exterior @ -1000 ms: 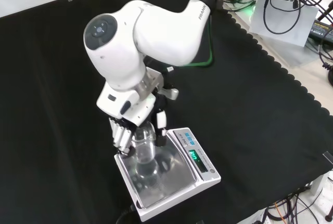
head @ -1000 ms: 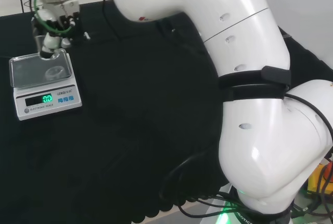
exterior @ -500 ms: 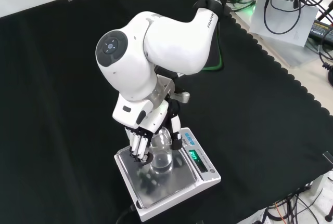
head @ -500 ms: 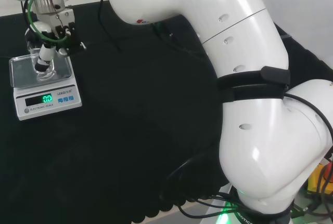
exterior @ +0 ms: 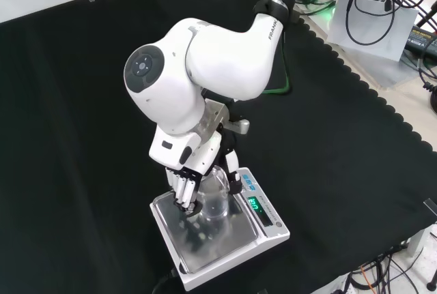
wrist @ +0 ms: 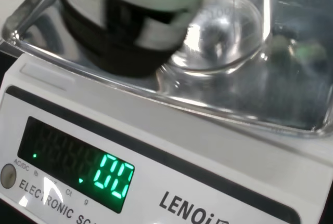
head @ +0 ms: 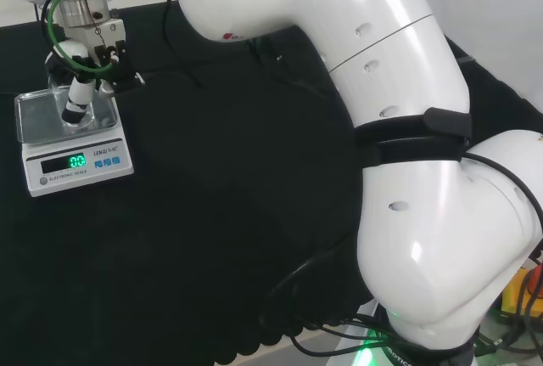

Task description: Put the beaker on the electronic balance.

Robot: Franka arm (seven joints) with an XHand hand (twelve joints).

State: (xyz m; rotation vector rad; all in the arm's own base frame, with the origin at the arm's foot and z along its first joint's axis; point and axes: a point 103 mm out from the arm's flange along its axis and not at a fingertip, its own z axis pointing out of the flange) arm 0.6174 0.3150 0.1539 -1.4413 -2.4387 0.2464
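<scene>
A surface covered with black cloth (exterior: 82, 103) is seen across the front view, and the large white jointed robot arm (exterior: 218, 55) is reached down over it from the view's top right. Near the lower edge of that view a white electronic balance with a shiny square metal pan and a green lit display (exterior: 232, 239) is set on the cloth. Above the pan the black and white hand (exterior: 194, 174) is held, its fingers (exterior: 183, 192) and thumb curled round a small clear glass beaker (exterior: 215, 198). The beaker is kept upright over the pan; in the wrist view its round base (wrist: 223, 37) is seen low at the metal, though contact cannot be told.
</scene>
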